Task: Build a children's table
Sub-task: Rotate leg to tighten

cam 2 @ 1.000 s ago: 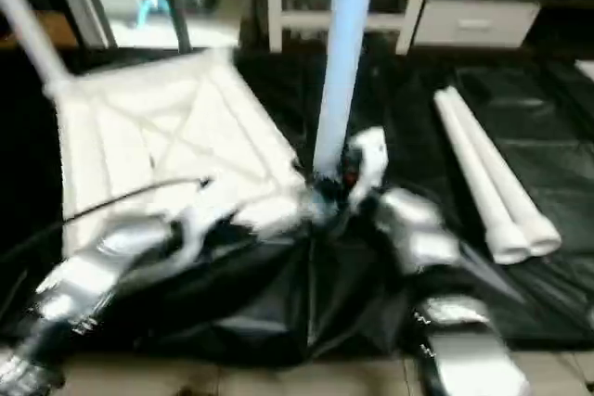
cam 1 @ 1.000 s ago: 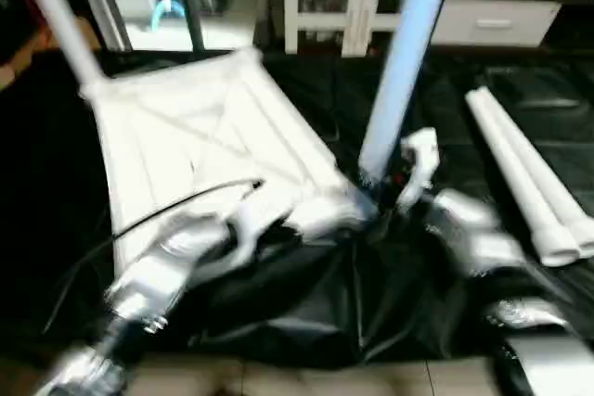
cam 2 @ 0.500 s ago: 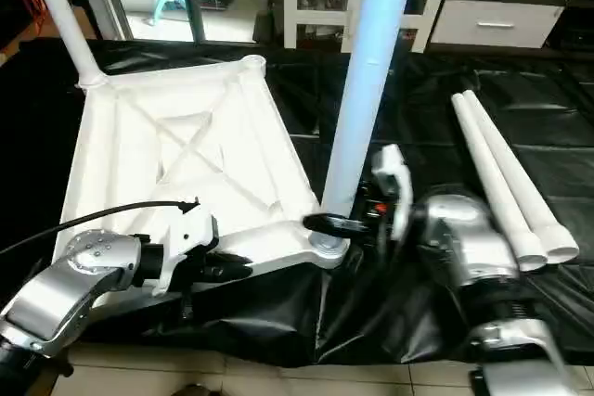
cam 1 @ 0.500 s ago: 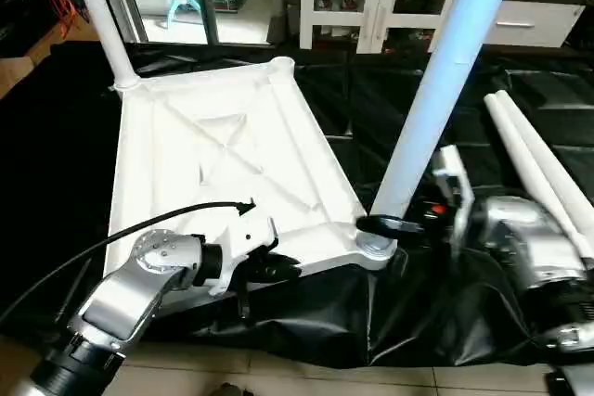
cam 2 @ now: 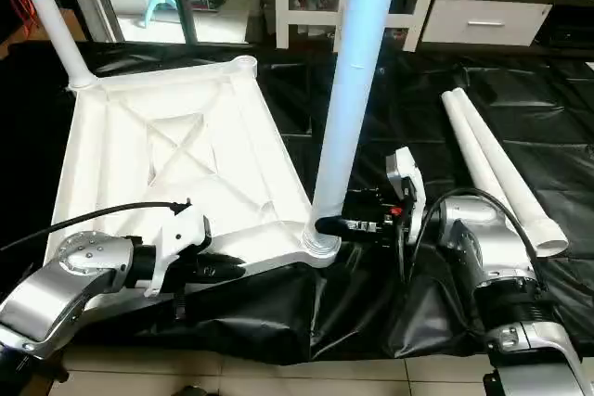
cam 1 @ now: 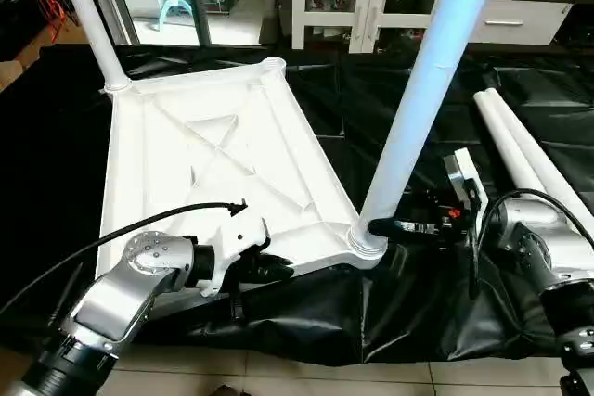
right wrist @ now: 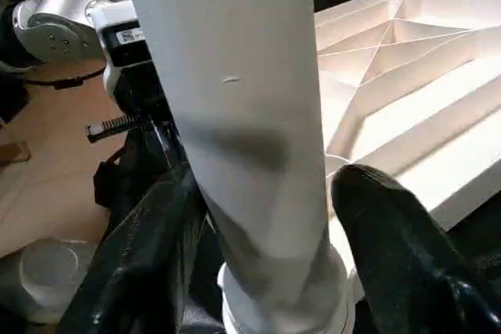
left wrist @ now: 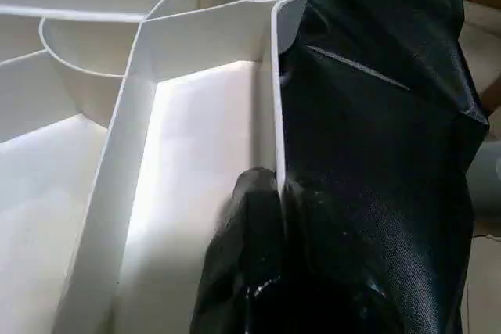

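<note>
Altogether one tabletop (cam 1: 223, 164), two legs (cam 2: 357, 90) socketed, two loose legs (cam 1: 520, 150), left hand (cam 1: 269, 266) pinching rim, right hand (cam 2: 325, 226) seemingly loose.

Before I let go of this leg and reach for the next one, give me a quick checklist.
1. Near leg standing in the near corner socket: ok.
2. Seated fully: cannot tell.
3. Right tool fingers either side of that leg, gap on one side: ok to withdraw.
4. Left tool shut on the tabletop edge rib: ok.
5. Far leg upright in its corner: ok.
6. Two spare legs lying on the black sheet: ok.
</note>
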Motion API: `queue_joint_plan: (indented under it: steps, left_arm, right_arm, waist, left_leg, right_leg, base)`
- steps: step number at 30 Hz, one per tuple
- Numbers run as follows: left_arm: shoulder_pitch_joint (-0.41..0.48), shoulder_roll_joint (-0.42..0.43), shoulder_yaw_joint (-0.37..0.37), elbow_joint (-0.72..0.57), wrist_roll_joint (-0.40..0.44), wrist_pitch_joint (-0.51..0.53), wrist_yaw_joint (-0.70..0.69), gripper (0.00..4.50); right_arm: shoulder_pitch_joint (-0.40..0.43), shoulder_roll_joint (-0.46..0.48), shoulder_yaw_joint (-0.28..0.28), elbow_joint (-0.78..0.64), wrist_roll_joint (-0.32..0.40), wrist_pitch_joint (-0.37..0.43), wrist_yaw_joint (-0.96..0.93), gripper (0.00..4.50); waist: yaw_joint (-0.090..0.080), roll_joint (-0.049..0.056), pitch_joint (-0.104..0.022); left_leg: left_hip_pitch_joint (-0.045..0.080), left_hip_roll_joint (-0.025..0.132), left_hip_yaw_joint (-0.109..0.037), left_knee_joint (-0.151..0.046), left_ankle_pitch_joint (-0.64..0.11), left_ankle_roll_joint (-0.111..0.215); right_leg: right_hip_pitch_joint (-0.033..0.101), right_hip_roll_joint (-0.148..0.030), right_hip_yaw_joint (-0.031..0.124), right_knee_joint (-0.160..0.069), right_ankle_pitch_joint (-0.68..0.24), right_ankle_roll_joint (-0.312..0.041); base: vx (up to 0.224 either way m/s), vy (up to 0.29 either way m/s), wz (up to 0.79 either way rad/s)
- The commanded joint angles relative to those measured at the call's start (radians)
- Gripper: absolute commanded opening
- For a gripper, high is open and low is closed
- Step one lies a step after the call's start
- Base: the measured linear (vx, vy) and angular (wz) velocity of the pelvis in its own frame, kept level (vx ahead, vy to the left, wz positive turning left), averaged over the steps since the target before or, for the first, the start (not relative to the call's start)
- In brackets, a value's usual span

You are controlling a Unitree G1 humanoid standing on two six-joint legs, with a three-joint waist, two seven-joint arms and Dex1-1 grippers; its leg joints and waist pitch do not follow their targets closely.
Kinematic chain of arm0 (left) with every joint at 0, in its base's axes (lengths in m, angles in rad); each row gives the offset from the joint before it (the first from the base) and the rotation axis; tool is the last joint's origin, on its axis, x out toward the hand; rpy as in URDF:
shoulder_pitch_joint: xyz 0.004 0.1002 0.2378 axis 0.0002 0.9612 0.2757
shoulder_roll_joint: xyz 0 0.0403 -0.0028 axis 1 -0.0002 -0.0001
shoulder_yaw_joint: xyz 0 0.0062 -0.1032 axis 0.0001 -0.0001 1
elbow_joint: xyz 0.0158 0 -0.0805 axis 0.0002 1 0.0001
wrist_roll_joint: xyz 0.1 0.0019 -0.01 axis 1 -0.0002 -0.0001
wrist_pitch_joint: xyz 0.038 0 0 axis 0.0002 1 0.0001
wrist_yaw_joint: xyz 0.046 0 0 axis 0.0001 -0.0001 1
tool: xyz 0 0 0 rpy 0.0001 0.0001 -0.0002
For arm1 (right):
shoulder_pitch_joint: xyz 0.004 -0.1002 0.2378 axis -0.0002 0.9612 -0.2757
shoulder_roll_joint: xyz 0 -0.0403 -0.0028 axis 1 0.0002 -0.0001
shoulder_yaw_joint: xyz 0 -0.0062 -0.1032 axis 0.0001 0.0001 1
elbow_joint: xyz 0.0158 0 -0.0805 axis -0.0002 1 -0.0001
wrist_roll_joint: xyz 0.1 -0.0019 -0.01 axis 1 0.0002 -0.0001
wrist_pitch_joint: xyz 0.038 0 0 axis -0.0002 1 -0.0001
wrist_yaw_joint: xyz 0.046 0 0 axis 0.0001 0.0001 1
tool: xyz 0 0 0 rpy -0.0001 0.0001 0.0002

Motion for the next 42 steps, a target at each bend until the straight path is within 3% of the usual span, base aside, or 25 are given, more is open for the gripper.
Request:
queue_joint_plan:
  steps: [1, 8, 12, 13, 16, 18, 20, 21, 22, 23, 25, 26, 28, 31, 33, 35, 36, 38, 39, 40, 41, 42]
  left_arm:
    - [0.012, 0.028, -0.021, -0.008, -0.020, 0.007, -0.077, 0.00]
    - [0.010, 0.028, -0.024, -0.011, -0.018, 0.010, -0.075, 0.00]
    - [0.004, 0.023, -0.029, 0.003, 0.008, 0.003, -0.044, 0.00]
    - [-0.003, 0.013, -0.031, 0.015, 0.025, 0.004, -0.018, 0.00]
    - [-0.024, -0.021, -0.031, 0.040, 0.053, 0.026, 0.048, 0.00]
    - [-0.079, -0.115, -0.036, 0.085, 0.093, 0.108, 0.181, 0.00]
    - [-0.118, -0.175, -0.037, 0.120, 0.122, 0.156, 0.268, 0.00]
    - [-0.164, -0.247, -0.034, 0.169, 0.145, 0.201, 0.357, 0.00]
    - [-0.165, -0.250, -0.033, 0.171, 0.146, 0.203, 0.361, 0.00]
    - [-0.216, -0.330, -0.038, 0.230, 0.171, 0.228, 0.440, 0.00]
    - [-0.247, -0.381, -0.053, 0.264, 0.186, 0.229, 0.475, 0.00]
    - [-0.266, -0.414, -0.070, 0.285, 0.197, 0.224, 0.485, 0.00]
    - [-0.283, -0.443, -0.098, 0.298, 0.206, 0.212, 0.469, 0.00]
    - [-0.234, -0.360, -0.098, 0.249, 0.188, 0.123, 0.361, 0.00]
    - [-0.193, -0.292, -0.085, 0.213, 0.169, 0.086, 0.297, 0.00]
    - [-0.163, -0.243, -0.079, 0.184, 0.154, 0.032, 0.240, 0.00]
    - [-0.095, -0.169, -0.052, 0.112, 0.092, -0.023, 0.113, 0.00]
    - [-0.065, -0.137, -0.038, 0.079, 0.065, -0.029, 0.060, 0.00]
    - [-0.039, -0.103, -0.024, 0.046, 0.044, -0.011, 0.024, 0.00]
    - [-0.010, -0.062, -0.010, 0.012, 0.021, 0.006, -0.009, 0.00]
    - [0.012, -0.031, 0.007, -0.019, -0.004, 0.029, -0.032, 0.00]
    - [0.023, -0.016, 0.014, -0.031, -0.015, 0.027, -0.038, 0.00]
  right_arm:
    - [0.003, -0.017, -0.043, 0.028, -0.015, 0.000, -0.054, 2.33]
    - [-0.009, -0.004, -0.053, 0.057, -0.030, -0.016, -0.086, 2.00]
    - [-0.023, 0.015, -0.068, 0.099, -0.055, -0.060, -0.163, 1.96]
    - [-0.032, 0.034, -0.077, 0.127, -0.072, -0.083, -0.229, 1.95]
    - [-0.048, 0.083, -0.101, 0.186, -0.099, -0.109, -0.395, 1.93]
    - [-0.072, 0.180, -0.141, 0.285, -0.132, -0.124, -0.725, 1.91]
    - [-0.080, 0.225, -0.149, 0.326, -0.145, -0.121, -0.857, 1.90]
    - [-0.096, 0.279, -0.165, 0.373, -0.142, -0.128, -0.993, 1.90]
    - [-0.096, 0.281, -0.166, 0.375, -0.141, -0.129, -0.998, 1.89]
    - [-0.121, 0.347, -0.186, 0.429, -0.127, -0.160, -1.130, 1.89]
    - [-0.138, 0.392, -0.185, 0.460, -0.125, -0.181, -1.190, 1.89]
    - [-0.153, 0.423, -0.178, 0.481, -0.132, -0.199, -1.215, 1.89]
    - [-0.177, 0.466, -0.164, 0.499, -0.132, -0.219, -1.184, 1.89]
    - [-0.188, 0.450, -0.128, 0.431, -0.131, -0.277, -0.899, 1.89]
    - [-0.182, 0.394, -0.120, 0.399, -0.132, -0.297, -0.813, 2.45]
    - [-0.179, 0.352, -0.119, 0.384, -0.131, -0.300, -0.770, 2.59]
    - [-0.168, 0.279, -0.103, 0.356, -0.126, -0.280, -0.635, 2.62]
    - [-0.161, 0.240, -0.084, 0.344, -0.136, -0.271, -0.570, 2.93]
    - [-0.144, 0.192, -0.049, 0.317, -0.151, -0.263, -0.481, 3.00]
    - [-0.118, 0.135, -0.018, 0.266, -0.149, -0.233, -0.359, 3.05]
    - [-0.092, 0.082, -0.001, 0.211, -0.132, -0.192, -0.252, 3.05]
    - [-0.082, 0.062, -0.006, 0.188, -0.121, -0.170, -0.207, 3.05]
  waist:
    - [0.007, -0.010, -0.083]
    - [0.007, -0.010, -0.083]
    - [0.001, -0.010, -0.079]
    - [0.000, -0.005, -0.080]
    - [-0.012, -0.008, -0.075]
    - [-0.022, -0.009, -0.072]
    - [-0.024, -0.007, -0.070]
    - [-0.027, -0.010, -0.073]
    - [-0.027, -0.007, -0.070]
    - [-0.028, -0.009, -0.074]
    - [-0.027, -0.004, -0.077]
    - [-0.027, -0.007, -0.078]
    - [-0.024, -0.009, -0.078]
    - [-0.024, -0.010, -0.078]
    - [-0.026, -0.011, -0.082]
    - [-0.025, -0.008, -0.082]
    - [-0.020, -0.004, -0.082]
    - [-0.013, -0.003, -0.082]
    - [-0.009, 0.002, -0.081]
    - [-0.008, 0.001, -0.079]
    - [0.003, -0.001, -0.080]
    - [0.010, -0.003, -0.078]
  left_leg:
    - [0.044, -0.002, 0.000, -0.031, 0.132, 0.151]
    - [0.045, -0.001, -0.001, -0.030, 0.139, 0.152]
    - [0.042, -0.002, 0.000, -0.032, 0.105, 0.145]
    - [0.044, -0.001, -0.001, -0.031, 0.100, 0.140]
    - [0.043, -0.002, 0.000, -0.038, 0.068, 0.116]
    - [0.044, -0.001, 0.000, -0.042, 0.058, 0.094]
    - [0.049, 0.001, 0.000, -0.045, 0.046, 0.080]
    - [0.048, -0.001, 0.000, -0.045, 0.039, 0.067]
    - [0.051, -0.002, 0.001, -0.046, 0.028, 0.066]
    - [0.051, -0.003, 0.000, -0.045, 0.028, 0.064]
    - [0.050, -0.004, -0.002, -0.043, 0.061, 0.072]
    - [0.048, -0.006, -0.001, -0.041, 0.072, 0.079]
    - [0.047, -0.007, -0.003, -0.042, 0.056, 0.087]
    - [0.042, -0.006, -0.006, -0.043, 0.033, 0.102]
    - [0.041, -0.006, -0.006, -0.038, 0.057, 0.120]
    - [0.043, -0.005, -0.007, -0.037, 0.067, 0.131]
    - [0.046, -0.002, -0.008, -0.036, 0.071, 0.134]
    - [0.048, 0.001, -0.008, -0.035, 0.076, 0.139]
    - [0.054, 0.004, -0.008, -0.034, 0.083, 0.138]
    - [0.055, 0.005, -0.005, -0.034, 0.088, 0.139]
    - [0.056, 0.004, -0.006, -0.033, 0.091, 0.137]
    - [0.057, 0.008, -0.004, -0.033, 0.102, 0.143]
  right_leg:
    - [0.060, -0.030, 0.016, -0.036, 0.511, -0.278]
    - [0.059, -0.031, 0.016, -0.034, 0.509, -0.284]
    - [0.058, -0.033, 0.017, -0.039, 0.471, -0.285]
    - [0.057, -0.035, 0.018, -0.038, 0.461, -0.286]
    - [0.058, -0.037, 0.021, -0.044, 0.401, -0.286]
    - [0.058, -0.038, 0.023, -0.047, 0.370, -0.290]
    - [0.056, -0.041, 0.024, -0.051, 0.335, -0.293]
    - [0.064, -0.041, 0.025, -0.052, 0.318, -0.295]
    - [0.058, -0.041, 0.026, -0.057, 0.306, -0.296]
    - [0.067, -0.042, 0.026, -0.056, 0.314, -0.295]
    - [0.066, -0.042, 0.027, -0.053, 0.367, -0.293]
    - [0.067, -0.042, 0.026, -0.053, 0.389, -0.292]
    - [0.070, -0.043, 0.024, -0.054, 0.391, -0.288]
    - [0.076, -0.043, 0.021, -0.053, 0.406, -0.276]
    - [0.077, -0.039, 0.019, -0.045, 0.465, -0.280]
    - [0.075, -0.038, 0.017, -0.043, 0.478, -0.281]
    - [0.071, -0.037, 0.017, -0.042, 0.475, -0.286]
    - [0.068, -0.033, 0.014, -0.039, 0.484, -0.278]
    - [0.064, -0.031, 0.012, -0.039, 0.474, -0.275]
    - [0.060, -0.030, 0.013, -0.039, 0.469, -0.276]
    - [0.066, -0.028, 0.011, -0.038, 0.467, -0.276]
    - [0.060, -0.028, 0.011, -0.037, 0.472, -0.269]
  base:
    - [0.000, 0.000, 0.00]
    - [0.000, 0.000, 0.00]
    - [0.000, 0.000, 0.00]
    - [0.000, 0.000, 0.00]
    - [0.000, 0.000, 0.00]
    - [0.000, 0.000, 0.00]
    - [0.000, 0.000, 0.00]
    - [0.000, 0.000, 0.00]
    - [0.000, 0.000, 0.00]
    - [0.000, 0.000, 0.00]
    - [0.000, 0.000, 0.00]
    - [0.000, 0.000, 0.00]
    - [0.000, 0.000, 0.00]
    - [0.000, 0.000, 0.00]
    - [0.000, 0.000, 0.00]
    - [0.000, 0.000, 0.00]
    - [0.000, 0.000, 0.00]
    - [0.000, 0.000, 0.00]
    - [0.000, 0.000, 0.00]
    - [0.000, 0.000, 0.00]
    - [0.000, 0.000, 0.00]
    - [0.000, 0.000, 0.00]
